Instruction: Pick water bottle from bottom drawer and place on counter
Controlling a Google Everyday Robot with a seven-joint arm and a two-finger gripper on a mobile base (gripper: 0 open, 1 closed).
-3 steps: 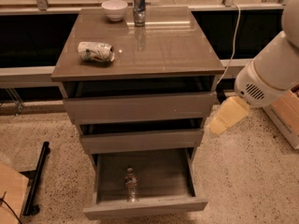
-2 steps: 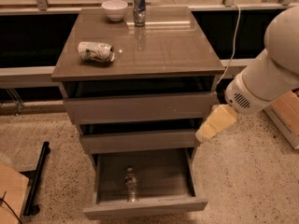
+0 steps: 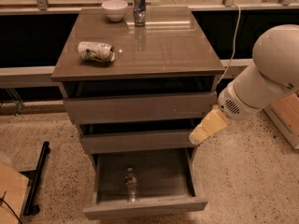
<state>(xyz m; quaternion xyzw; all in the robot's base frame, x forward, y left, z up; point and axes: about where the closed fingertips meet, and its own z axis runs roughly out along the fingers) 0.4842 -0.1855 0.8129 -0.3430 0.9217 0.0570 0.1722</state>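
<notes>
The water bottle (image 3: pixel 131 185), small and clear, lies lengthwise in the open bottom drawer (image 3: pixel 145 208), near its front. The counter (image 3: pixel 163 50) is the glossy grey-brown top of the cabinet. My gripper (image 3: pixel 202 131) is a pale yellow tip on the white arm (image 3: pixel 266 73). It hangs at the right edge of the middle drawer front, above the bottom drawer's right side and up and to the right of the bottle.
On the counter lie a crushed white printed can (image 3: pixel 96 51) at the left, a white bowl (image 3: pixel 114 9) and a slim silver-blue can (image 3: pixel 138 8) at the back. A black bar (image 3: pixel 36 178) lies on the speckled floor at the left. A cardboard box (image 3: pixel 286 118) stands at the right.
The arm has swung left and down; the gripper has moved from beside the cabinet's right side to the right edge of the middle drawer. The bottle has not moved.
</notes>
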